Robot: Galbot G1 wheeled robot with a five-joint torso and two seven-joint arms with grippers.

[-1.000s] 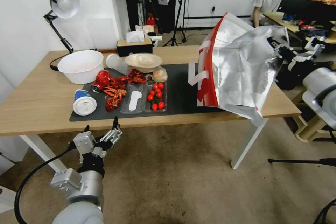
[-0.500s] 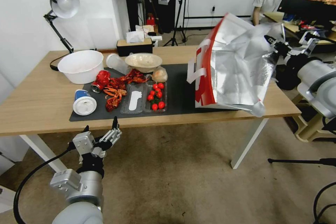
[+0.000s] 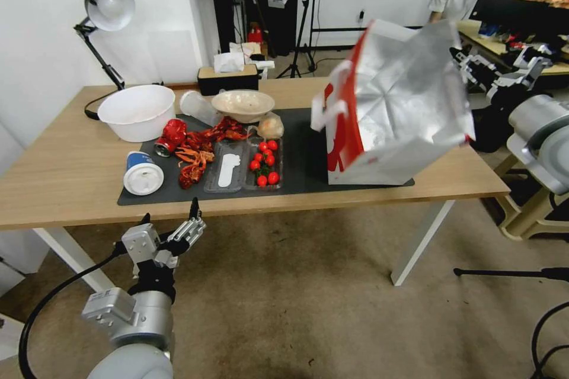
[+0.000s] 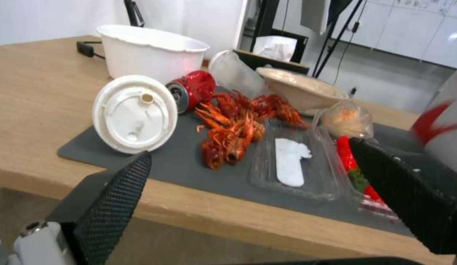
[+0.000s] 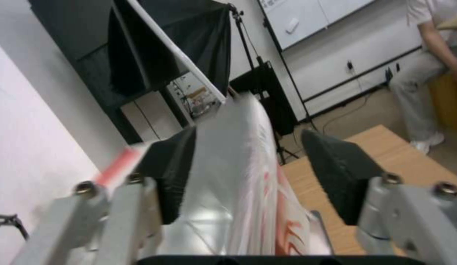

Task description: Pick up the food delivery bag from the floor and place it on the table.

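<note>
food delivery bag (image 3: 391, 106) on table (image 3: 65, 172), right end effector (image 5: 248, 176) open astride rim

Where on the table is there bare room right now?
Bare wood on the table left of the mat, and the near strip by the left gripper. Crowded: mat's left with bowls and crayfish; the bag fills its right end.

left claw (image 3: 172, 219) | we hold it low, fingers spread, arm idle || right claw (image 5: 248, 176) | raised at our right, fingers parted
</note>
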